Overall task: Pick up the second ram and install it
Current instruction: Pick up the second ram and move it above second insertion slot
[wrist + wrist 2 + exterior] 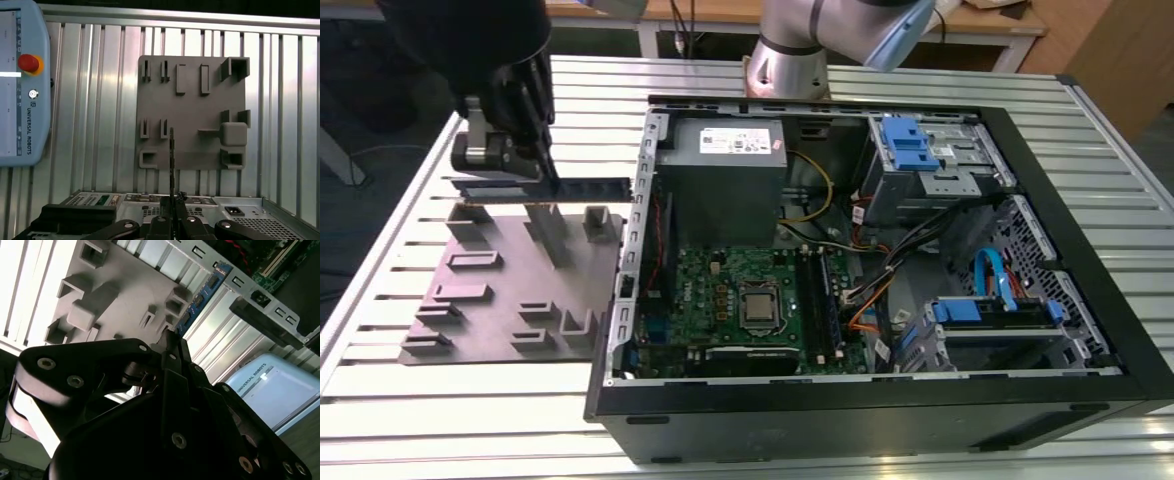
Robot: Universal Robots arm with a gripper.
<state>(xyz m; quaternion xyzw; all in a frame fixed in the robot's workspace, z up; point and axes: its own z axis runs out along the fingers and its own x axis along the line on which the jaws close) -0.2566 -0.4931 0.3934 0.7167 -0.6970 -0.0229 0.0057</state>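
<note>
The pincer point(534, 168) pinches the second ram point(580, 187) level over the grey holder point(494, 290), beside the open computer case point(854, 420). The first wrist view adds a control pendant point(22, 85) lying on the slatted metal tabletop point(400, 230).

1. You have a slatted metal table point(587, 80) under everything.
2. At the exterior view's left, a grey slotted plate point(494, 300) lies flat on it, just beside the case.
3. Your open computer case point(854, 420) lies on its side.
4. Inside, you see a grey power supply point(727, 165), a green motherboard point(720, 290) and a blue drive latch point(907, 142).
5. In the first wrist view, a control pendant point(20, 85) with a red button point(28, 63) lies apart from the plate.
</note>
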